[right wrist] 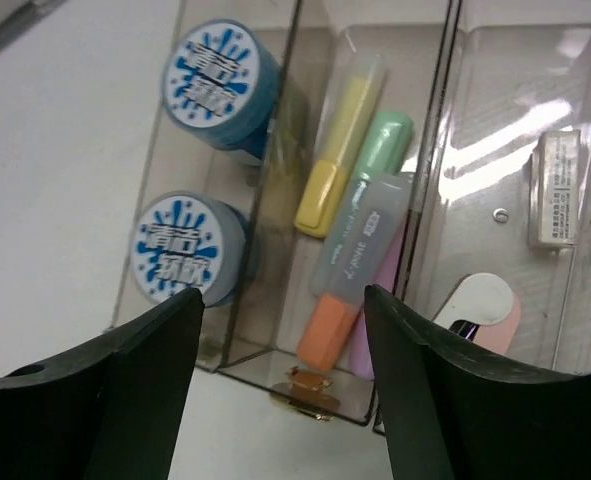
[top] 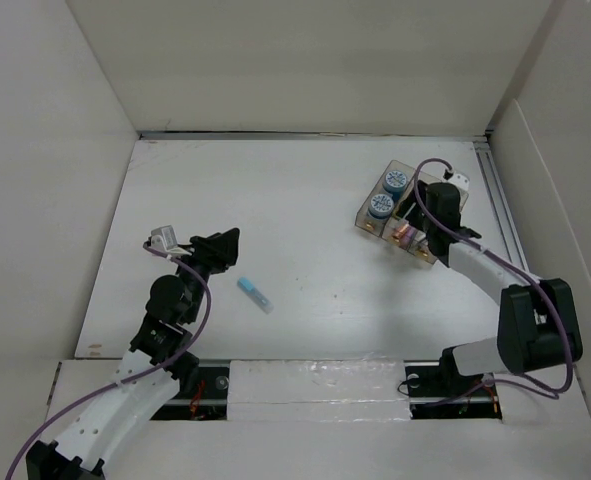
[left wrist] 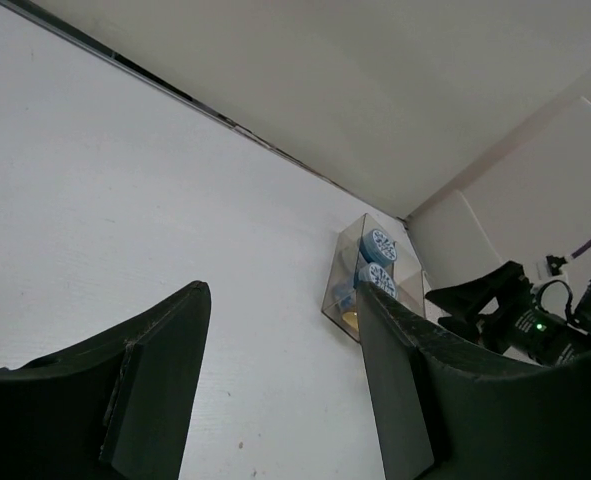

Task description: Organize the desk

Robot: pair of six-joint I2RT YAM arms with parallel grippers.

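- Judging by what lies where, most of the tidying looks done: the desk (top: 305, 190), a plain white tabletop walled in white, carries only one loose thing in the open.
- The clear tray (right wrist: 445, 120) sits toward the far right of the desk and already holds the sorted goods.
  - Its left compartment holds two blue-lidded round tubs (right wrist: 212, 72), one behind the other.
  - Its middle compartment holds the highlighters: a yellow one (right wrist: 335, 150), a green-capped one (right wrist: 375, 190) and an orange-capped one (right wrist: 327, 330), lying lengthwise and partly stacked.
  - Its right compartment holds a small labelled white block (right wrist: 555, 188) and a white-and-pink item (right wrist: 480, 305) that is partly cut off by a finger.
- What is left is the small blue item (top: 255, 295), lying flat on the desk at front left, well apart from the tray. It is too small in the overhead view to name; possibly a capped marker or a glue stick.
- The left gripper (left wrist: 285, 300) hangs just beside that blue item, a little behind it, with its jaws spread and nothing between them. Its wrist view looks across the desk to the tray rather than down at the item.
- The right gripper (right wrist: 283, 300) hovers over the near end of the tray, jaws parted and empty, touching none of the contents.
- Remaining work, as I judge it: pick up the blue item and carry it across to a fitting compartment.
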